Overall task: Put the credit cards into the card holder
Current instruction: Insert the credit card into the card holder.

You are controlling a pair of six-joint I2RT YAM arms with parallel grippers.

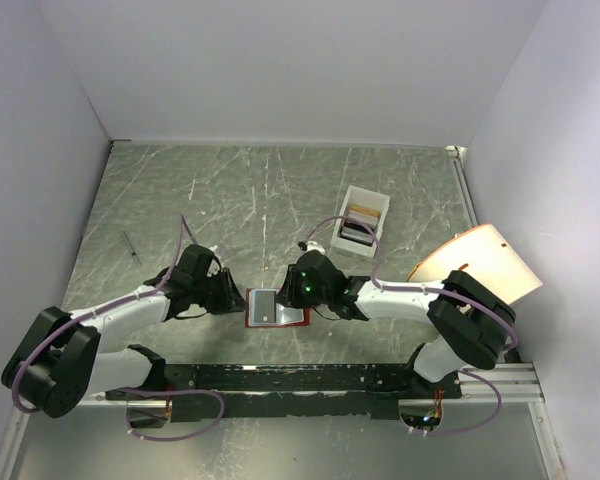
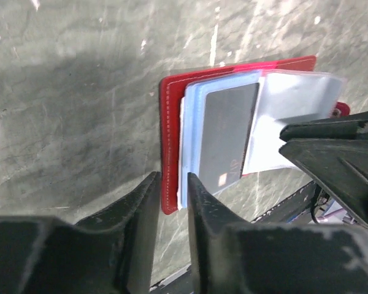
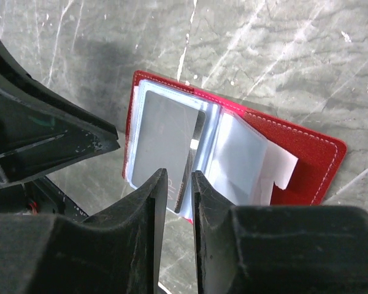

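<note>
Left jaws stand almost together, poised over the red outer edge of the wallet [image 2: 170,122] near one corner. Right jaws, just as narrow, are closing on the near end of a grey card [image 3: 162,144]. Most of that card lies over the wallet's pale pockets, and its near end stays within the wallet's edge. I cannot tell whether it sits inside a sleeve. The wallet lies open on the worktop [image 1: 230,200] between the two arms, red cover down, with clear sleeves fanned up over its other half. A red snap tab [image 2: 339,110] peeks out beside the right arm. Well apart, toward the far right, a white box [image 1: 371,196] holds more cards [image 1: 358,228], orange and dark among them.
</note>
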